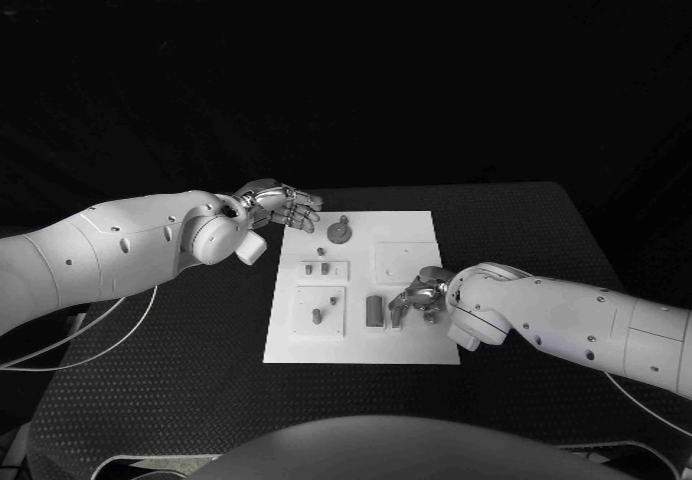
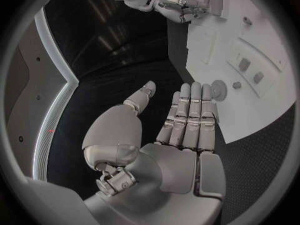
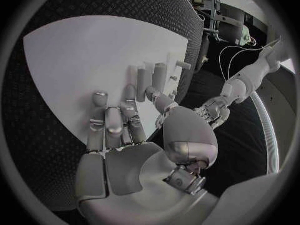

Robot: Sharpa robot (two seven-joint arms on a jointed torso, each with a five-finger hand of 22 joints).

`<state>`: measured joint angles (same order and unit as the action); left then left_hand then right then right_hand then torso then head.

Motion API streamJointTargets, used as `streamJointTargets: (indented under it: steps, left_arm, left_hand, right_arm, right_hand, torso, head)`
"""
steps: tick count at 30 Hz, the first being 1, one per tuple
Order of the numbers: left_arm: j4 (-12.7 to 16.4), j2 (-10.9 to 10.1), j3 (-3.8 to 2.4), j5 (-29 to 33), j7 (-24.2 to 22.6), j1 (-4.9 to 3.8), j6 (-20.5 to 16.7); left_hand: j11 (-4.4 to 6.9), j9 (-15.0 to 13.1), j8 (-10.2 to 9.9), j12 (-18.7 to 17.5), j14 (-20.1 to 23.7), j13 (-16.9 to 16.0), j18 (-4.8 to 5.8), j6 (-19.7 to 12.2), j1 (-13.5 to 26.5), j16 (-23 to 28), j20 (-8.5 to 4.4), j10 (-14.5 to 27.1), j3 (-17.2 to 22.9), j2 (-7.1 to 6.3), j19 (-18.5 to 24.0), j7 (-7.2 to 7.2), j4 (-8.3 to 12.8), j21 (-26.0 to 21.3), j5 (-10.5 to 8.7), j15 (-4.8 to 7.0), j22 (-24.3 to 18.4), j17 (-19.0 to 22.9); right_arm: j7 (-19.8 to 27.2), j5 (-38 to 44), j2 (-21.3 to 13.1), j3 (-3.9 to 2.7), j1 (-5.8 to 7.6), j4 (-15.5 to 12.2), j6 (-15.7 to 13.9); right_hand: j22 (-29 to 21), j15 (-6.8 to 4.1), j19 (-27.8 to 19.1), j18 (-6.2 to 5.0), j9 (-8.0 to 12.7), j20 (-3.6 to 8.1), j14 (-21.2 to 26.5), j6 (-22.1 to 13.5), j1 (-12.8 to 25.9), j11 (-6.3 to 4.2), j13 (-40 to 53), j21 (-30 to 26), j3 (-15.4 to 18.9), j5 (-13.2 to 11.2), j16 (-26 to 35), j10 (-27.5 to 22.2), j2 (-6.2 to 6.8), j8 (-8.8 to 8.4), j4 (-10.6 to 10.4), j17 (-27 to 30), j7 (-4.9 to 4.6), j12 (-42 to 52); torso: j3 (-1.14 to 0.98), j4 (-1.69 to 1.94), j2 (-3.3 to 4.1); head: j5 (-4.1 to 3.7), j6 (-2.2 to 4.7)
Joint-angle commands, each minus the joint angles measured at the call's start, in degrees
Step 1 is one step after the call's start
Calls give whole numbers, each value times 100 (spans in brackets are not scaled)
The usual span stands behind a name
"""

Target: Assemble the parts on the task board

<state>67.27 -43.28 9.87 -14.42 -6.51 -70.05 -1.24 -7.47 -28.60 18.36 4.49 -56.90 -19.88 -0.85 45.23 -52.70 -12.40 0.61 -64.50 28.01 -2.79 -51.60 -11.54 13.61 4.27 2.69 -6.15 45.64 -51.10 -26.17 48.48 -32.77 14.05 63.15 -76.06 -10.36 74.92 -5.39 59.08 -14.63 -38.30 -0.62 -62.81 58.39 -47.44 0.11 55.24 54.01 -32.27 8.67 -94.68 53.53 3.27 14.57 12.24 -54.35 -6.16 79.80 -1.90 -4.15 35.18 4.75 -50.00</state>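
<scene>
The white task board (image 1: 411, 340) lies in the middle of the table. My left hand (image 1: 283, 207) hovers at its far left corner with fingers straight and nothing in it. Just past the fingertips (image 2: 194, 92) sit a round grey part (image 2: 219, 90) and a small peg (image 2: 236, 85). My right hand (image 1: 418, 297) rests low over the board's right half, fingers bent. An upright grey bar (image 1: 375, 311) stands just beside its fingertips (image 3: 129, 92); the bar (image 3: 140, 79) and a cylinder (image 3: 160, 74) rise ahead of them. I cannot tell whether the thumb touches the bar.
Two small grey parts (image 1: 319, 268) stand in a left-side recess, with another short piece (image 1: 317, 316) nearer to me. A square recess (image 1: 400, 262) lies at the board's right. White cables (image 1: 87, 345) trail along the table's left edge.
</scene>
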Motion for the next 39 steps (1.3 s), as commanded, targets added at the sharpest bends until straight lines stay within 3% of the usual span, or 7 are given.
streamJointTargets:
  steps: [1, 8, 11, 15, 28, 30, 39]
  left_arm:
    - [10, 9, -4, -8, -45, -7, 77]
    - [9, 7, -4, -8, -44, -7, 74]
    - [10, 6, -4, -8, -46, -7, 73]
    - [13, 4, -4, -8, -44, -7, 72]
    - [9, 6, -4, -8, -45, -7, 73]
    - [8, 7, -4, -8, -45, -7, 73]
    - [4, 3, -4, -9, -41, -7, 72]
  left_hand:
    - [-15, 4, 5, -21, 11, -5, 24, -24, 29, 20, 6, 33, 4, -29, 52, 6, -27, -23, 12, -24, -7, -5]
    - [-15, 4, 5, -21, 12, -5, 24, -24, 28, 22, 7, 33, 4, -29, 54, 6, -27, -23, 12, -25, -7, -6]
    - [-15, 4, 6, -21, 12, -5, 24, -24, 28, 22, 7, 33, 4, -29, 54, 6, -27, -23, 12, -25, -7, -7]
    - [-15, 4, 6, -21, 13, -5, 23, -24, 27, 23, 8, 33, 4, -29, 55, 6, -27, -23, 12, -26, -7, -7]
    - [-15, 4, 6, -21, 13, -5, 23, -25, 26, 26, 9, 34, 3, -30, 56, 6, -27, -22, 12, -27, -7, -9]
    - [-15, 4, 6, -21, 13, -5, 23, -25, 26, 26, 9, 34, 3, -30, 56, 5, -27, -22, 12, -27, -7, -9]
    - [-16, 4, 6, -21, 14, -5, 23, -26, 27, 27, 10, 34, 3, -29, 57, 5, -28, -21, 12, -27, -7, -10]
  right_arm:
    - [206, -64, 58, 5, -32, -81, 200]
    - [257, 26, 47, 5, -35, -96, 233]
    - [280, 86, 42, 5, -37, -94, 244]
    - [299, 140, 40, 5, -39, -96, 262]
    - [358, 230, 40, 5, -43, -112, 285]
    - [368, 230, 41, 5, -44, -112, 272]
    - [474, 167, 42, 5, -45, -100, 340]
  right_hand:
    - [56, -3, 6, -37, 30, 6, 55, -35, 8, 10, 7, -28, -24, -21, 22, -51, 80, -42, -22, 9, -15, -30]
    - [71, 1, -4, -37, 25, 10, 75, -26, -101, 11, 20, -31, -87, -21, 20, -67, 32, -34, 44, 10, -13, -24]
    - [96, -6, -12, -37, 0, 2, 73, 22, -362, -3, 31, -19, -150, -23, 13, -61, -311, 7, 338, -6, 4, -15]
    - [97, -15, -21, -37, -20, -18, 75, 72, -595, -24, 30, -26, -325, -9, 16, -49, -544, 46, 423, -6, 29, -22]
    - [102, -18, -28, -37, -37, -36, 89, 115, -632, -35, 30, -24, -355, -19, 14, -43, -550, 81, 426, 9, 42, -25]
    - [101, -19, -28, -37, -36, -50, 104, 106, -584, -33, 28, -25, -330, -23, 16, -43, -484, 79, 400, 27, 39, -31]
    - [89, 58, -36, -37, 74, -37, 297, -207, 218, 80, 54, -92, -384, -20, 22, -162, 752, -91, -791, 198, -80, -52]
  torso:
    - [2, -1, 0]
    - [0, -1, -1]
    - [0, -2, 0]
    - [0, -2, 0]
    - [-1, -1, -1]
    - [-1, 0, -1]
    - [1, 1, 0]
  head:
    - [-3, 0]
    - [3, 0]
    - [4, 0]
    - [8, 0]
    - [11, 0]
    - [12, 0]
    - [15, 0]
